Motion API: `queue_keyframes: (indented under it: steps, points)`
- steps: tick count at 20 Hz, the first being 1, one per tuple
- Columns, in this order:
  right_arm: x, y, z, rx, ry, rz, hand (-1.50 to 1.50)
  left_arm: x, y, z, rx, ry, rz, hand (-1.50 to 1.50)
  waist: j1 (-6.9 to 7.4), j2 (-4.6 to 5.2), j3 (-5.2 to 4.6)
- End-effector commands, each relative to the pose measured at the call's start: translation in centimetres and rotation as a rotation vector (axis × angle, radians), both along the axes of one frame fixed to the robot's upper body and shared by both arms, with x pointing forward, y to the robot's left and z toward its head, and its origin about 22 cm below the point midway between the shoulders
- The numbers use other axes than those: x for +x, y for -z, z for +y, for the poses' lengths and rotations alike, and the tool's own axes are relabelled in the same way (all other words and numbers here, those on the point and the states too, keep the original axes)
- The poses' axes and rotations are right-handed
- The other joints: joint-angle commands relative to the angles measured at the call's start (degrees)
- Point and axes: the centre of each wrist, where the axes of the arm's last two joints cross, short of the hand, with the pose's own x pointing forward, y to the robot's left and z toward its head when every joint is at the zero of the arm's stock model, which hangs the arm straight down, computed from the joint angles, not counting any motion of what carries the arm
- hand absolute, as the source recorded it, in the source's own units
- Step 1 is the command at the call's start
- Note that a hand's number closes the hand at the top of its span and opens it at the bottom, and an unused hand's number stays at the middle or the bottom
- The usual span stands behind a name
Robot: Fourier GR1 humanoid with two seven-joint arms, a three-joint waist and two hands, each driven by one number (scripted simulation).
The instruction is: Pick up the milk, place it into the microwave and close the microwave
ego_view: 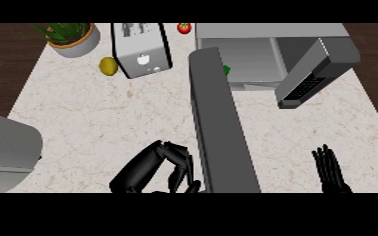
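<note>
Left hand: glossy black, with slender jointed fingers and a broad rounded back. Right hand: the same black, thin ribbed fingers. Grey forearms apparently hidden below the lower edge.

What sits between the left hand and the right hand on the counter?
In the head view, the open microwave door stands between the left hand and the right hand, with bare counter beyond it.

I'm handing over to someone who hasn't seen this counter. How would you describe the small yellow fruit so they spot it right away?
Start at the toaster standing at the back of the marble counter, left of the open microwave. The lemon lies on the counter just left of the toaster, below the potted plant. It is the only yellow thing there; the other small fruit, a tomato, is red.
</note>
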Motion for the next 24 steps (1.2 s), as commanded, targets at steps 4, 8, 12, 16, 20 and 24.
queue_keyframes:
  steps: [4, 8, 12, 16, 20, 24]
  points:
    - [-2.0, -1.9, -0.3, 0.072, -0.065, -0.091, -1.50, 1.5, 1.5, -5.6, 0.103, 0.111, -0.043, 1.50, -0.09, 0.13, -0.01]
    - [-1.9, -3.5, -1.8, 0.096, -0.115, -0.142, -1.50, 0.1, 3.8, -8.9, 0.161, 0.144, -0.070, 1.50, -0.85, 0.18, -0.01]
    - [-0.9, -5.7, -2.1, 0.120, -0.192, -0.198, -1.50, 0.8, 4.2, -10.9, 0.195, 0.124, -0.023, 1.50, -2.84, 0.44, -0.04]
    - [0.2, -7.3, -1.1, 0.125, -0.235, -0.250, -1.50, 0.8, 4.6, -12.2, 0.234, 0.100, 0.027, 1.50, -4.54, 0.56, -0.03]
    - [0.6, -9.2, -0.6, 0.131, -0.285, -0.279, -1.50, 2.1, 5.3, -12.2, 0.202, 0.016, 0.054, 1.50, -6.95, 0.99, -0.14]
    - [1.3, -10.6, 0.4, 0.141, -0.315, -0.301, -1.50, 4.0, 4.4, -12.3, 0.110, -0.061, 0.040, 1.50, -8.81, 1.54, -0.23]
